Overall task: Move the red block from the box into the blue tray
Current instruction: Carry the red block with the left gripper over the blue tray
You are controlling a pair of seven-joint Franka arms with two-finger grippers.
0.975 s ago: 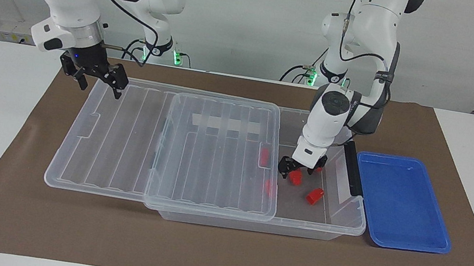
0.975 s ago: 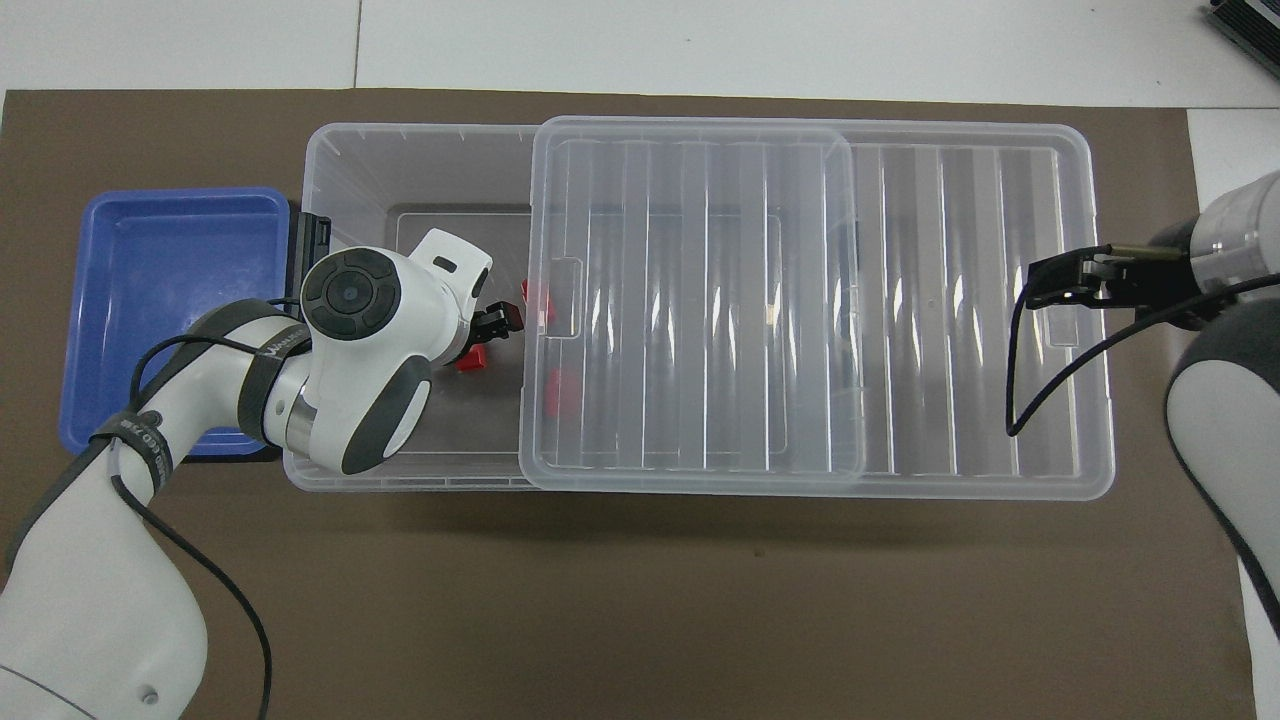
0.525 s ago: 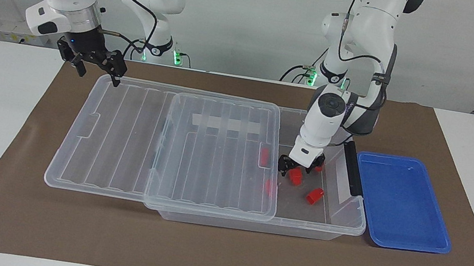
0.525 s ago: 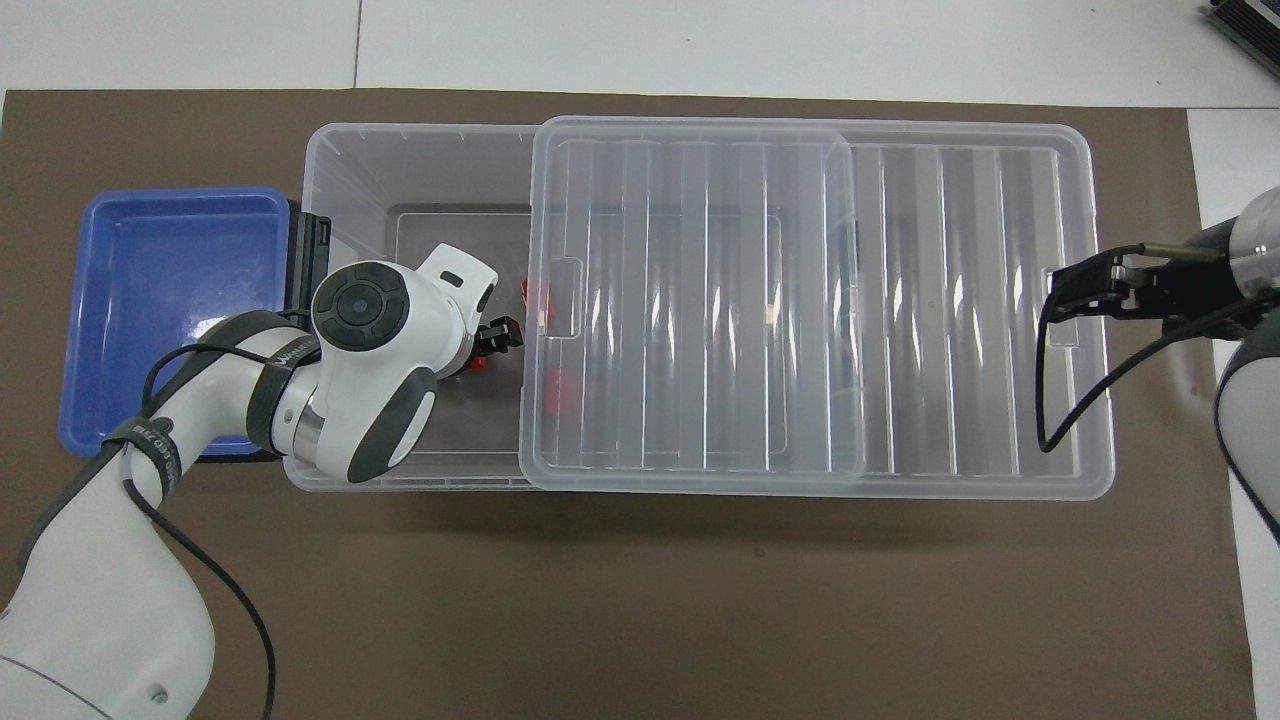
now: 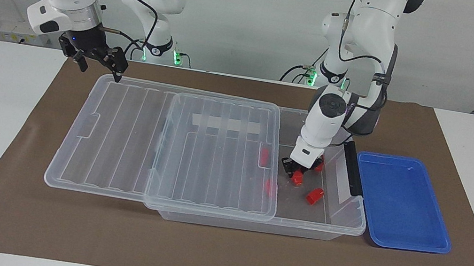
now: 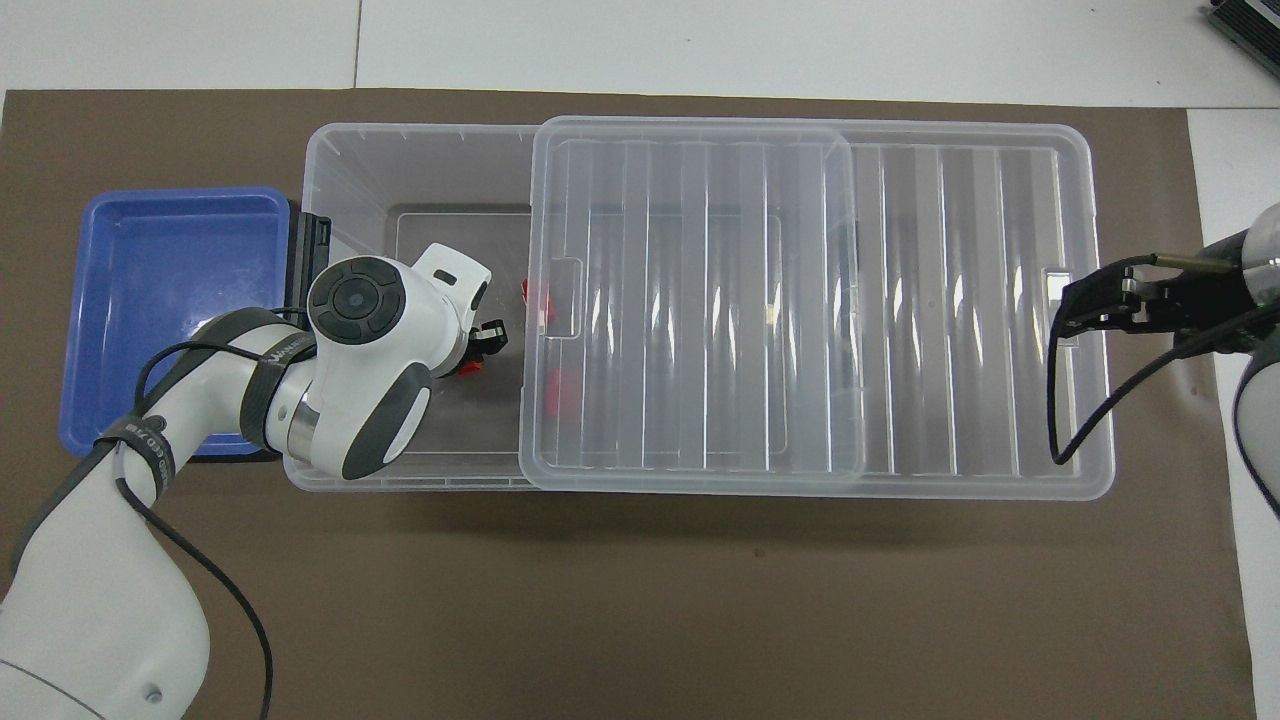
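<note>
Left gripper (image 5: 297,170), right of frame centre inside the box (image 5: 324,213), is pinched snug around a red block (image 5: 297,177), while the right gripper (image 5: 98,64) hangs spread open upper left.

I count five red blocks (image 5: 314,195) in one clear box (image 5: 351,208), though two are blurry under its single lid (image 5: 168,146). Plus one blue tray (image 5: 401,204), two arms.

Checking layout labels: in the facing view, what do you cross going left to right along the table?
right gripper → slid-aside lid → left gripper on a red block in the box → blue tray
</note>
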